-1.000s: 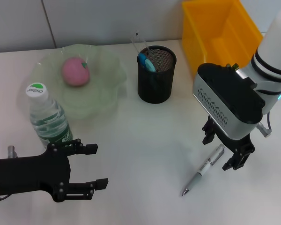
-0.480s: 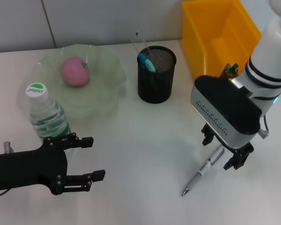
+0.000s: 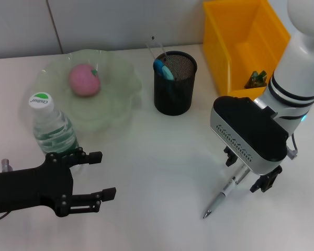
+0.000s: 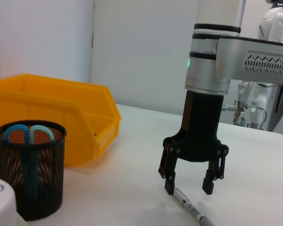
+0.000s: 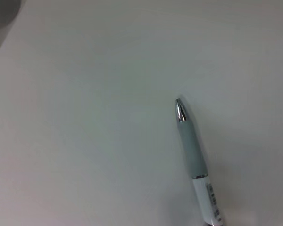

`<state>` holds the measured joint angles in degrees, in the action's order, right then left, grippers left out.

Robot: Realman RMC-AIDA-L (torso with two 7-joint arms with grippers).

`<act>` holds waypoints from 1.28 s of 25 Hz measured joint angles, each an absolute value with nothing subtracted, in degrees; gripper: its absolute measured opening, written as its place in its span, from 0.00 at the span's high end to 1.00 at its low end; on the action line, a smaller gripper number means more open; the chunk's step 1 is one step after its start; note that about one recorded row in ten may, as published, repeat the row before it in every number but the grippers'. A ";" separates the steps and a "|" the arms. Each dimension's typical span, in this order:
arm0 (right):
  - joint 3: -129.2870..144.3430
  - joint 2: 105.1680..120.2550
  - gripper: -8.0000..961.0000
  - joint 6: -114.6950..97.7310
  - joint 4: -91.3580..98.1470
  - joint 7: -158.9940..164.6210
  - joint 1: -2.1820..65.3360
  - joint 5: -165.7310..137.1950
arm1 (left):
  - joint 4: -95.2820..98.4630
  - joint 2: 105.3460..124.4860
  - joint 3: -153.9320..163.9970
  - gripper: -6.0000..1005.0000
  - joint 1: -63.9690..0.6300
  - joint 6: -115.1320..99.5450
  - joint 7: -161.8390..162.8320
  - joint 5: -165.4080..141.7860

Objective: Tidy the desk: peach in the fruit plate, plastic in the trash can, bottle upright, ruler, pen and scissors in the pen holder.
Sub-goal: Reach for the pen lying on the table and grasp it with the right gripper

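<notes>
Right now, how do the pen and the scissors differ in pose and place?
The pen lies flat on the desk, under the open right gripper; the scissors stand upright in the pen holder, blue handles up. The pen is white and grey. Both belong in the holder.

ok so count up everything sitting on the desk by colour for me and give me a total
Green: 2, the fruit plate and the green-labelled bottle
Pink: 1, the peach
Black: 1, the pen holder
Yellow: 1, the bin
White and grey: 1, the pen
Total: 6
</notes>
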<state>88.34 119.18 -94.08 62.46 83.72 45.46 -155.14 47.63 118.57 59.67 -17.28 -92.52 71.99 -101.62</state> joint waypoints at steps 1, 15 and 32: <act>88.35 119.18 0.34 -93.92 62.36 83.53 45.41 -155.17 | 47.63 118.57 59.67 0.17 -17.25 -92.59 71.98 -101.55; 89.89 119.18 0.42 -90.75 60.21 82.88 45.18 -155.31 | 47.63 118.56 59.68 0.17 -17.23 -92.58 72.03 -101.34; 90.00 119.25 0.56 -88.86 59.41 80.97 44.73 -155.13 | 47.72 118.56 59.68 0.17 -17.23 -92.79 72.76 -100.63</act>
<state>90.00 119.25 -88.86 59.41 80.97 44.73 -155.13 47.72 118.56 59.68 -17.23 -92.79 72.76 -100.63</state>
